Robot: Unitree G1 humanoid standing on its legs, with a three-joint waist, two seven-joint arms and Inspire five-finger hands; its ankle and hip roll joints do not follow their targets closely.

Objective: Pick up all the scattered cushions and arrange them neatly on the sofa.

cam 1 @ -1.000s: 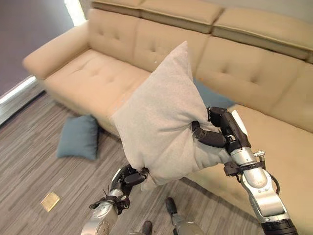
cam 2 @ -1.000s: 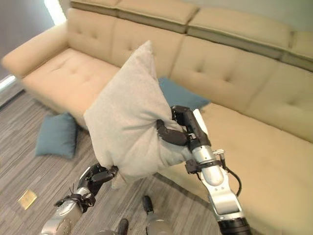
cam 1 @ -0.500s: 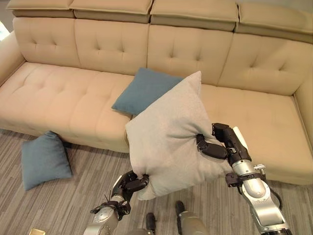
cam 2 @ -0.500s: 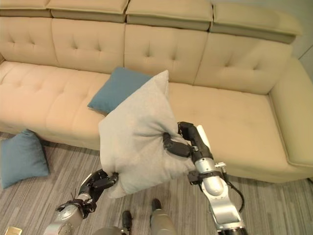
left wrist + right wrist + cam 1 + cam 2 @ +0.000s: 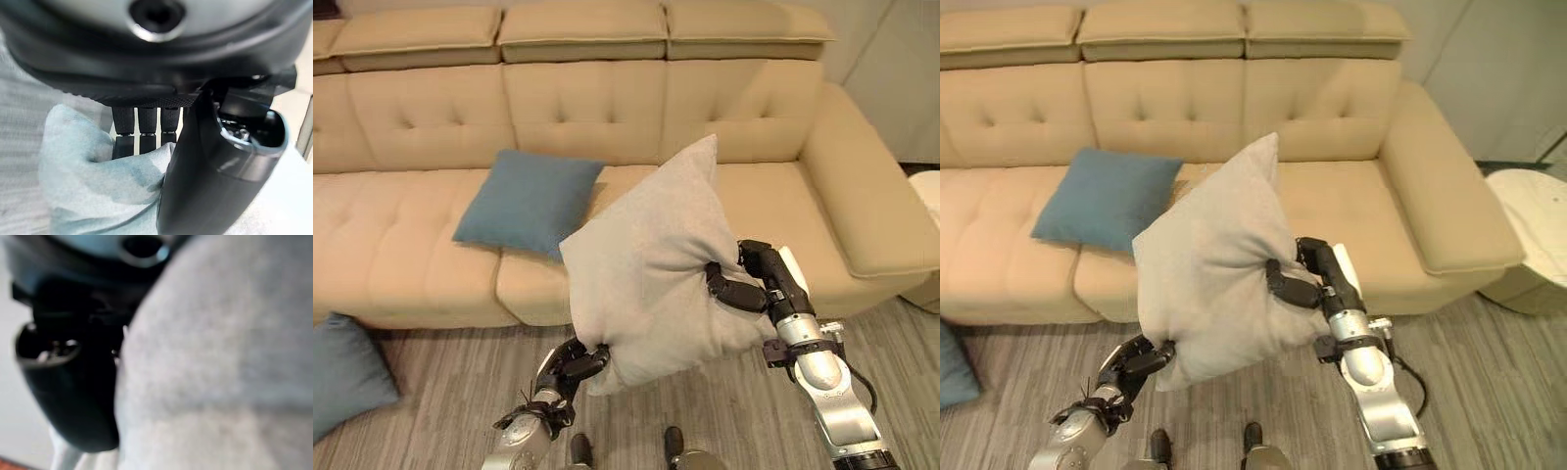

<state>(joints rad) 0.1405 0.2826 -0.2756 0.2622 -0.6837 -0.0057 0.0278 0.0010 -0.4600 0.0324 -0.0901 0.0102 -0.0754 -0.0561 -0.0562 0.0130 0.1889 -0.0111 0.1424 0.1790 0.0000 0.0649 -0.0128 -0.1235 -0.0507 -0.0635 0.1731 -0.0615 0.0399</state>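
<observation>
I hold a large light grey cushion [image 5: 651, 264] up in front of the beige sofa [image 5: 421, 225], standing on one corner. My right hand [image 5: 744, 287] is shut on its right edge, fingers pressed into the fabric. My left hand [image 5: 570, 362] is shut on its bottom corner, and the left wrist view shows the fingers [image 5: 139, 132] curled round a fold of the cushion [image 5: 98, 186]. A blue cushion [image 5: 529, 201] lies tilted on the sofa seat, left of the grey one. Another blue cushion [image 5: 342, 377] lies on the floor at the lower left, by the sofa's base.
The sofa's right armrest [image 5: 867, 191] runs toward me on the right. A pale round object [image 5: 1528, 240] stands on the floor beyond that armrest. The seat to the right of the grey cushion [image 5: 1342, 211] is bare. Grey striped wood flooring [image 5: 440, 392] lies under me.
The camera has swung right: the sofa's right armrest and the round object have come into view and the floor cushion has slid to the left edge. Both hands keep their hold on the grey cushion.
</observation>
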